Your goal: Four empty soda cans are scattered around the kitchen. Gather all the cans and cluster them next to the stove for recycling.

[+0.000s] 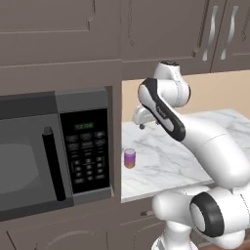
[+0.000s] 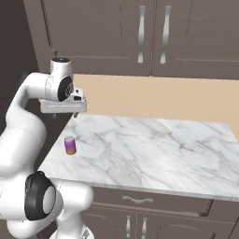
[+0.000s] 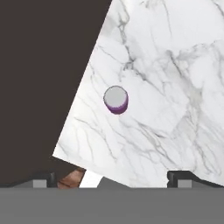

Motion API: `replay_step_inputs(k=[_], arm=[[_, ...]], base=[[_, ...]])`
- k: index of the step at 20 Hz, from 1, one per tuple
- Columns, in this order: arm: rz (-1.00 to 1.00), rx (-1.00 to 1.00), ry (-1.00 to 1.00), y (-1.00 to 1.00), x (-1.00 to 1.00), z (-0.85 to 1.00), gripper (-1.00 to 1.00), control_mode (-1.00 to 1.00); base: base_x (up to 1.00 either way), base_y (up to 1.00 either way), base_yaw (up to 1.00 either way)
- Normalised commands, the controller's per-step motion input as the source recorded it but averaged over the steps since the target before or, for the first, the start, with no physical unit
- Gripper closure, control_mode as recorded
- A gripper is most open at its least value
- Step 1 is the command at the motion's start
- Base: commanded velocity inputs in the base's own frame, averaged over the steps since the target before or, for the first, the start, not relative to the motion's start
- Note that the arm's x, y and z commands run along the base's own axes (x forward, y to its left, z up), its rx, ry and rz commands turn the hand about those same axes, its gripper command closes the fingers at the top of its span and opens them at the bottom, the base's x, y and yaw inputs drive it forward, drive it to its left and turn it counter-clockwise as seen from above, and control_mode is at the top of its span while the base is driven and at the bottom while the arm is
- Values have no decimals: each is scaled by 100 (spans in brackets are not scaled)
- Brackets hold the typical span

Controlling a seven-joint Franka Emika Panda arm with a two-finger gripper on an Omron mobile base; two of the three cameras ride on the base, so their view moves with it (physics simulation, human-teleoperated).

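Marble counter [image 2: 154,144] held the purple-pink can [image 2: 70,145] upright near its left edge beside the microwave [image 1: 53,146], and I had my gripper [image 2: 74,111] hovering above and behind it, jaws spread wide, empty.

One small purple-pink soda can with orange band [image 1: 129,158]. One white grey-veined marble counter [image 2: 154,149]. One grey microwave with black keypad [image 1: 49,151].

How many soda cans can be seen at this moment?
1. A purple-pink soda can stands upright on the marble counter, near its left end beside the microwave, below the open gripper. Other cans may sit out of view.
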Motion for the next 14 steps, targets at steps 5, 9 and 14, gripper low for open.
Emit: replay_step_inputs(k=[5, 9, 14], arm=[[11, -9, -4, 4, 13, -43, -100, -100], [10, -15, -6, 18, 12, -49, -100, -100], [11, -1, 8, 13, 8, -41, -100, -100]], base=[[0, 0, 0], [0, 0, 0], [0, 0, 0]])
